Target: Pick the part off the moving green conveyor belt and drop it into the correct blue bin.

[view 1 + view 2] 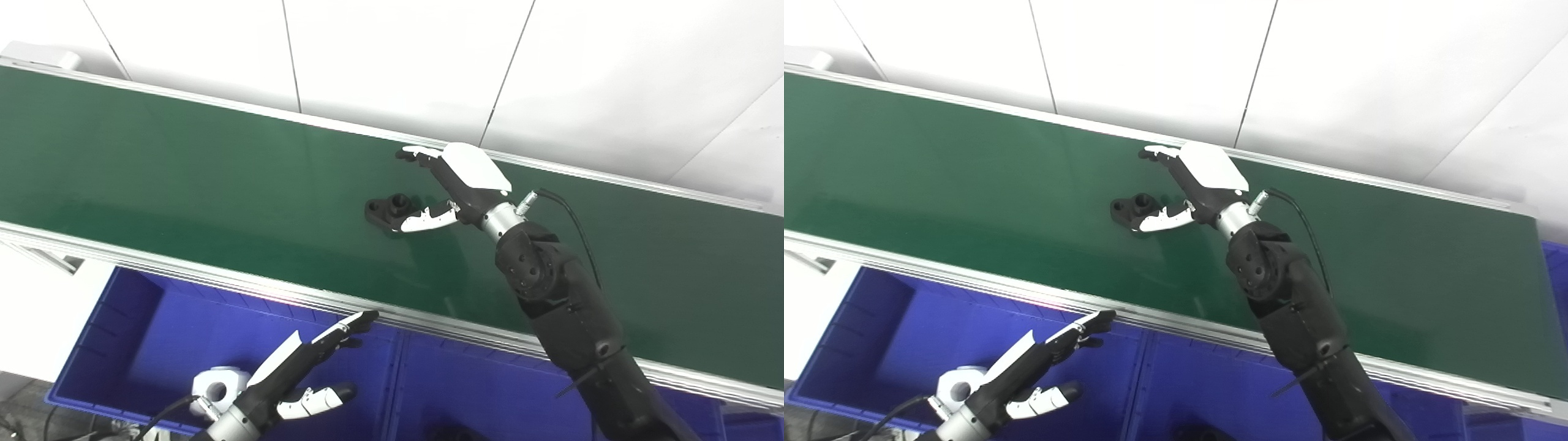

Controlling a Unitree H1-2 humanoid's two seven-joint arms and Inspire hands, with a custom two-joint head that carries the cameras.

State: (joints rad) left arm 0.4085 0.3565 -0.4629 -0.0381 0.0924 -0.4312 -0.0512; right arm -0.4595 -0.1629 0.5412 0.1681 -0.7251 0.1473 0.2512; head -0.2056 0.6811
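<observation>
Nearest the camera, the left hand (294, 373) hangs empty with fingers spread over the left blue bin (110, 343), where a white part (217, 386) lies; a second blue bin (478, 392) sits beside it (something dark at its bottom edge, too cropped to identify). Beyond the rail, on the green conveyor belt (153, 165), the right hand (450, 187) reaches with fingers splayed, thumb just beside the black part (387, 211), not yet clasped. Since the belt is moving, a clean pick likely means closing around the part's raised boss promptly.
</observation>
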